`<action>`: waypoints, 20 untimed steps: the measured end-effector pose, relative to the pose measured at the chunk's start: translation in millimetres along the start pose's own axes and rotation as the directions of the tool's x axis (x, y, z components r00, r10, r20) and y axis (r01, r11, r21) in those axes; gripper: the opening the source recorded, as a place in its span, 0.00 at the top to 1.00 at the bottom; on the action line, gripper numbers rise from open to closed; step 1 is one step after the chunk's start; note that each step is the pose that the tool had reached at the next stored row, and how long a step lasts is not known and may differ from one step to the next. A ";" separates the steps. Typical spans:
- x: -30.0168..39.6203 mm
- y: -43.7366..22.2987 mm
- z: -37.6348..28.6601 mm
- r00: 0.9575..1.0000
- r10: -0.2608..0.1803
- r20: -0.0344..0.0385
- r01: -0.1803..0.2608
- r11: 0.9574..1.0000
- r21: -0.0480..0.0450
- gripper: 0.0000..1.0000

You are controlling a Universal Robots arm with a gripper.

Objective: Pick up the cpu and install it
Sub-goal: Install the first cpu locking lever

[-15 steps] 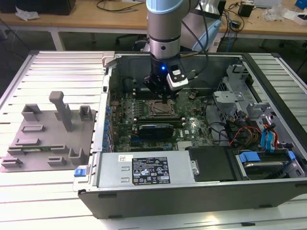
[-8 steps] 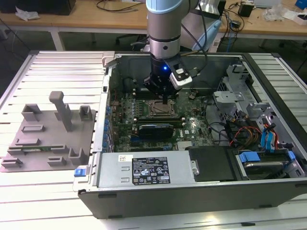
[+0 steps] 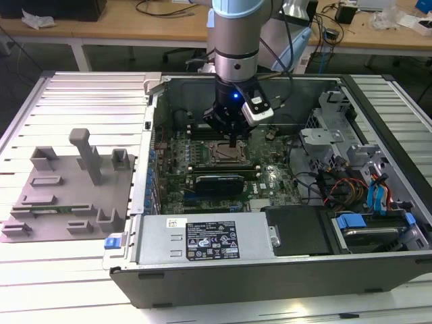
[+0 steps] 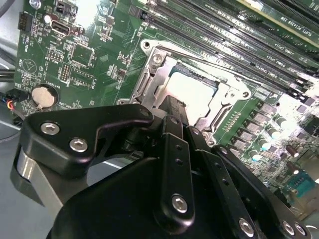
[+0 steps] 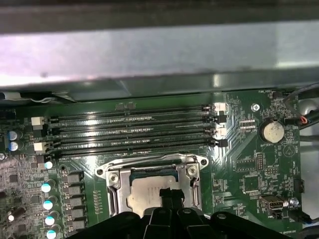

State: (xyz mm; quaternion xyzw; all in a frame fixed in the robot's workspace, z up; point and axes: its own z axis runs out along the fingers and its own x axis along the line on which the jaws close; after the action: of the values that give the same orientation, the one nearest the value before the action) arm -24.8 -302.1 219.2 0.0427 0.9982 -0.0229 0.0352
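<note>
The cpu (image 5: pixel 143 193) is a pale silver-grey square lying flat inside the metal socket frame (image 5: pixel 113 183) on the green motherboard. In the exterior view the cpu (image 3: pixel 227 153) sits mid-board inside the open computer case (image 3: pixel 156 101). My gripper (image 3: pixel 233 142) hangs straight over it. In both wrist views the black fingertips are drawn together, and my gripper (image 5: pixel 169 195) is down at the cpu's top face near one edge. The second wrist view shows my gripper (image 4: pixel 174 106) against the cpu (image 4: pixel 199 97), part of which the fingers hide. Nothing is held between the fingers.
Long black memory slots (image 5: pixel 134 130) run beside the socket, and a black expansion card (image 3: pixel 219 183) lies on its other side. Cables and drive bays (image 3: pixel 358 189) crowd the exterior view's right. A grey fixture plate with posts (image 3: pixel 67 196) stands outside the case on the exterior view's left.
</note>
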 end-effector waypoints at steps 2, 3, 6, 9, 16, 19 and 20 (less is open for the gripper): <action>0.0 0.0 0.0 1.000 0.000 -0.001 0.000 1.000 0.000 0.89; 0.0 0.1 0.0 1.000 0.000 -0.001 0.000 1.000 0.000 0.89; -0.5 -0.2 -5.9 1.000 0.000 -0.001 0.000 1.000 0.000 0.89; -1.4 -0.8 -18.9 1.000 0.000 -0.001 0.000 1.000 0.000 0.89; -2.2 -7.7 -21.8 1.000 0.000 -0.001 0.000 1.000 -0.001 0.89; -3.1 -17.9 -21.3 1.000 0.000 -0.001 0.000 1.000 -0.003 0.89; -3.4 -22.3 -21.1 1.000 0.000 -0.001 0.000 1.000 -0.003 0.89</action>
State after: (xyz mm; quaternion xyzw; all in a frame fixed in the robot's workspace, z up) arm -24.7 -323.5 241.4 0.0428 0.9983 -0.0214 0.0346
